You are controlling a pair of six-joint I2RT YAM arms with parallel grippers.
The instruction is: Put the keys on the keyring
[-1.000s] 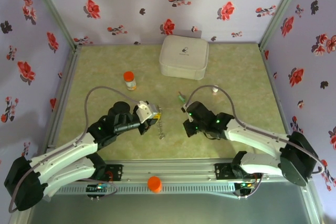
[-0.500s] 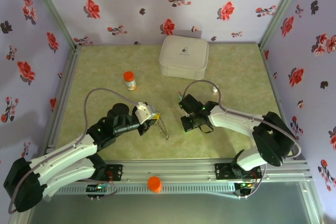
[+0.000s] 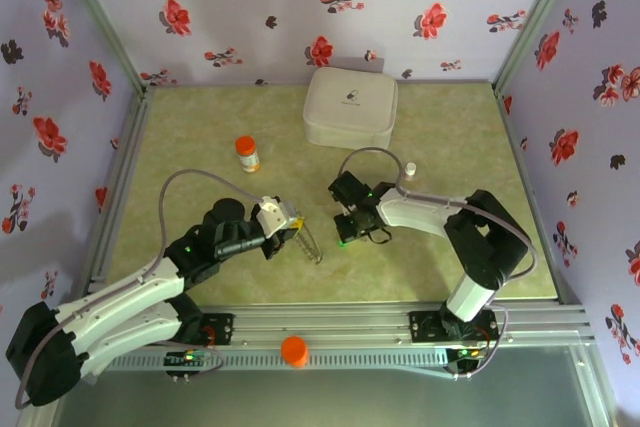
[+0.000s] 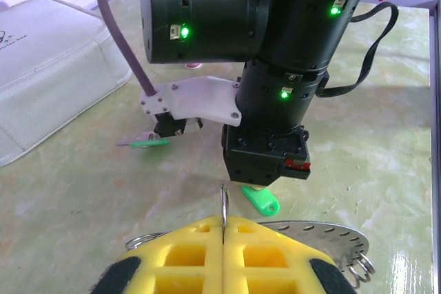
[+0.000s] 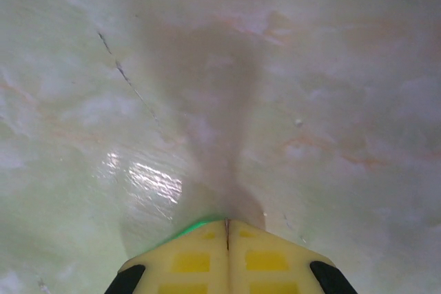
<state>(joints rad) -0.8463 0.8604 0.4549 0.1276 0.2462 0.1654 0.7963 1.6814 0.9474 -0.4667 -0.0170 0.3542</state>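
Observation:
My left gripper (image 3: 292, 229) is shut on the keyring (image 3: 311, 247), a silvery metal disc hanging from its tips. In the left wrist view the yellow fingers (image 4: 186, 253) pinch a fine metal loop (image 4: 222, 201) edge-on. My right gripper (image 3: 346, 233) points straight down just right of it, shut on a green-headed key (image 4: 260, 200) whose head sits low over the table. A green sliver (image 5: 196, 227) shows beside the right gripper (image 5: 227, 225). A second green key (image 4: 148, 142) lies flat on the table beyond.
A white zip case (image 3: 350, 109) stands at the back. An orange-capped bottle (image 3: 246, 153) is at the back left, a small white vial (image 3: 410, 169) behind the right arm. An orange knob (image 3: 294, 350) sits on the front rail. Flowered walls enclose the table.
The right gripper has swung left and slightly farther back, closing in on the left gripper. The left gripper has barely moved; the hanging metal disc shifted a little.

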